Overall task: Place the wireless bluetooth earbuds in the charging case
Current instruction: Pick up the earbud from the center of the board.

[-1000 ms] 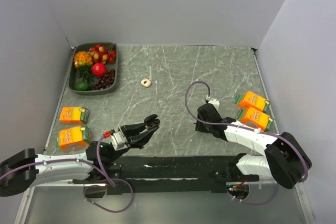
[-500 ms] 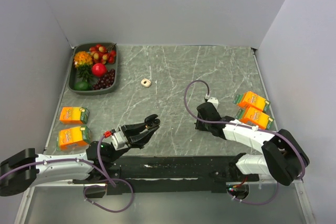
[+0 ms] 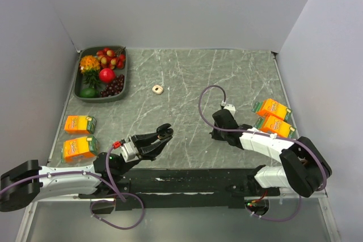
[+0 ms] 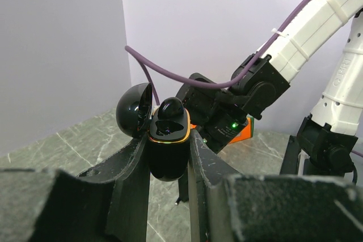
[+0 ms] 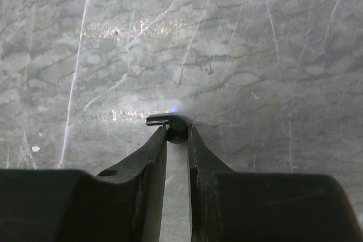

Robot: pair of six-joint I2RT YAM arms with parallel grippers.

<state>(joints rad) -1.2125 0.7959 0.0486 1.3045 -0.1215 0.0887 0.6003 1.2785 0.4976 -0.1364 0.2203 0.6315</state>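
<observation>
left gripper (image 3: 163, 135) at front centre of table (image 3: 187, 75), charging case (image 3: 166, 131) a dark lump at its tips. right gripper (image 3: 215, 133) nose-down on the marble to its right. fruit tray (image 3: 77, 85) far left, beige ring (image 3: 157, 89) mid, orange cartons (image 3: 79, 124) on both sides

Charging case (image 4: 169, 151): glossy black, thin orange line round rim, centre of left wrist view. Earbud (image 5: 177, 133): black. Table (image 3: 227, 77): grey-green marble, pale veins. Cartons (image 3: 79, 124): orange with green patches, left and right edges. Tray (image 3: 125, 75): dark grey, upper left. Cable (image 3: 199, 105): purple. Ring (image 3: 157, 89): beige.
</observation>
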